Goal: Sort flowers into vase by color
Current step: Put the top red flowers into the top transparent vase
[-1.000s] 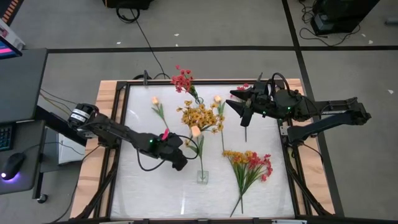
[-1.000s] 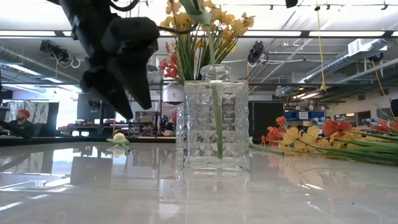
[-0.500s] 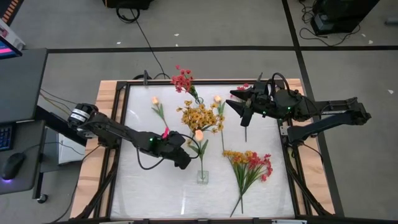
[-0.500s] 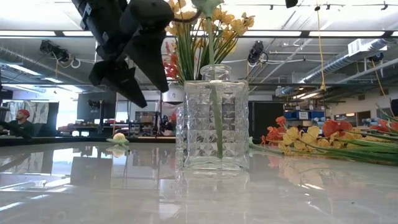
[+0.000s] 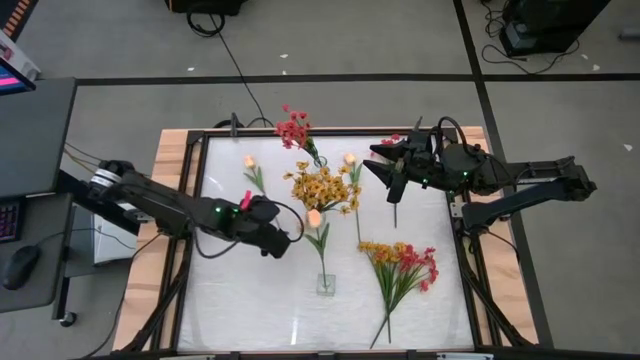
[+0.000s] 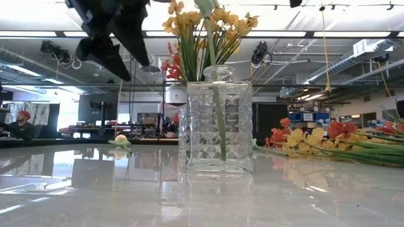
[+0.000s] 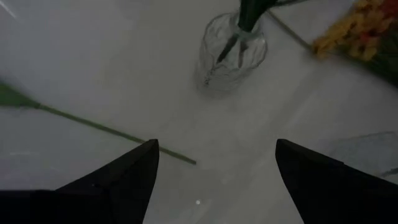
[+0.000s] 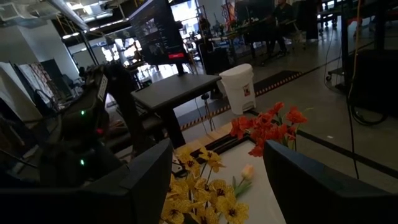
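1. Near edge: the white glossy tabletop (image 5: 250, 300) lies bare along the near side, with open room left of the vase and across the near left corner.
2. The clear faceted glass vase (image 5: 326, 283) stands upright, near centre, holding one green stem topped by a pale peach bud (image 5: 313, 217) that leans toward the far side.
3. Right of the vase, apart from it, a loose bunch of red and yellow-orange flower sprigs (image 5: 400, 265) lies flat, its stems running toward the near edge.
4. The left gripper (image 5: 278, 245) hovers above the table left of the vase stem, its jaws apart and holding nothing; the left wrist view shows bare table between the fingers (image 7: 124, 177) and the vase beyond.
5. Mid table: a cluster of yellow blossoms (image 5: 320, 187) stands upright at centre, with a peach bud sprig (image 5: 351, 160) just beside it on the right and another peach bud sprig (image 5: 252, 170) well apart on the left.
6. Far edge: a red blossom sprig (image 5: 293, 127) stands upright near the black table frame (image 5: 330, 131).
7. The right gripper (image 5: 385, 165) waits over the far right of the table, jaws apart and empty, a thin stem (image 5: 395, 212) lying below it.
8. Open room remains along the left edge and the near right corner.
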